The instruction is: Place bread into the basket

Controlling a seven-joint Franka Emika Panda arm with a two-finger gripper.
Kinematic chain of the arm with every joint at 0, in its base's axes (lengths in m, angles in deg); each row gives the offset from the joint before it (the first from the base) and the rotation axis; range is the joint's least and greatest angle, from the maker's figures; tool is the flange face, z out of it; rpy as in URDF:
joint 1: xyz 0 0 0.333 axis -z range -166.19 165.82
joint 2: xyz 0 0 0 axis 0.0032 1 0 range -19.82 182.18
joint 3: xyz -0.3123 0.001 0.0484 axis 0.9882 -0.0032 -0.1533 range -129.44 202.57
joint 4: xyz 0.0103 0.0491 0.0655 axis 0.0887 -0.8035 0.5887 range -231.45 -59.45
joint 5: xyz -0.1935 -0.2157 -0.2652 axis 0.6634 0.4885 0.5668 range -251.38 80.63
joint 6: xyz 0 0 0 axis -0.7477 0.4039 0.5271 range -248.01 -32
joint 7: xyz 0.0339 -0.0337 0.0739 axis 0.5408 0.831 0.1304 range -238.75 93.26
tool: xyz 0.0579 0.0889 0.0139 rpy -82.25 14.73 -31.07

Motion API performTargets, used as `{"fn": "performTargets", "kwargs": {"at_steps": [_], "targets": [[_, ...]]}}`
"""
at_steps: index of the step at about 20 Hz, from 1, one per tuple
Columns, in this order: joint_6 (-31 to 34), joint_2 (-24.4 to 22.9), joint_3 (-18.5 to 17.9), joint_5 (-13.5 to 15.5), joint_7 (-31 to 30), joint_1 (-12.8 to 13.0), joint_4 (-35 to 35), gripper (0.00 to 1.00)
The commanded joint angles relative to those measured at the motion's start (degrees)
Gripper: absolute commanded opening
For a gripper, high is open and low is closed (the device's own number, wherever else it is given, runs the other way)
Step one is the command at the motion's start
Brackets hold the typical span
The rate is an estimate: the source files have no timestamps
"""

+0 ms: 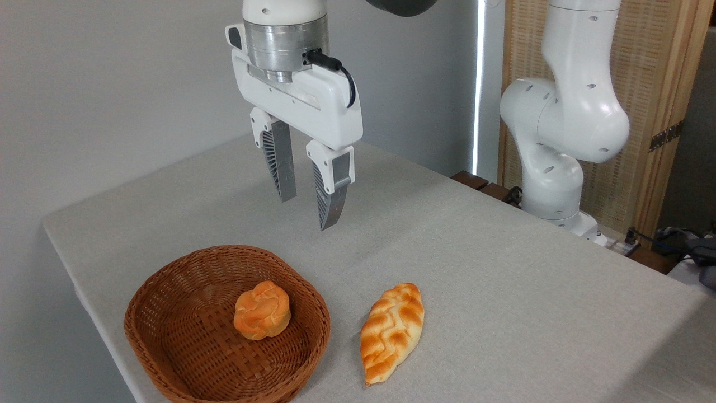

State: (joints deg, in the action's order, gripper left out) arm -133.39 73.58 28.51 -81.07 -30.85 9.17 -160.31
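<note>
**Inspector:** Grey woven cloth covers the table [503,291], matte and slightly coarse, with a plain wall behind and a slatted wooden screen at the right. State the position of the items.

**Onlooker:** From where I stand, the braided loaf [391,330] lies flat on the cloth just right of the wicker basket [168,358], near it but not touching. A small round knotted bun [262,309] sits inside the basket, toward its right side.

**Inspector:** And the gripper [309,207]?

**Onlooker:** It hangs above the table, behind the basket and loaf and well clear of both. Its two ribbed grey fingers [281,168] stand apart with nothing between them.

**Inspector:** Handling assessment for the loaf?

**Onlooker:** Leaf-shaped, pointed at both ends, golden-orange with a pale zigzag braid. The surface looks smooth with a faint sheen. I judge it light and probably somewhat yielding, though I cannot tell from here whether it is real bread or a foam replica. The long axis runs toward the camera, tilted slightly right at the far end.

**Inspector:** Recommended hold?

**Onlooker:** Across the widest middle part, fingers closing on the two long flanks. The tips taper and would likely slip out. Moderate pressure only, since a soft body may squash.

**Inspector:** Receiving vessel?

**Onlooker:** Oval, brown cane weave, low stiff walls, open floor left of the bun.
</note>
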Motion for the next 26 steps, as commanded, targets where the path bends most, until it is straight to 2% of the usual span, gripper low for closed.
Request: {"fn": "performTargets", "kwargs": {"at_steps": [1,26], "targets": [[2.0,-0.2,-0.5,-0.7,-0.8,0.5,0.6,1.0],[3.4,-0.1,-0.4,-0.8,-0.8,0.4,0.6,1.0]]}}
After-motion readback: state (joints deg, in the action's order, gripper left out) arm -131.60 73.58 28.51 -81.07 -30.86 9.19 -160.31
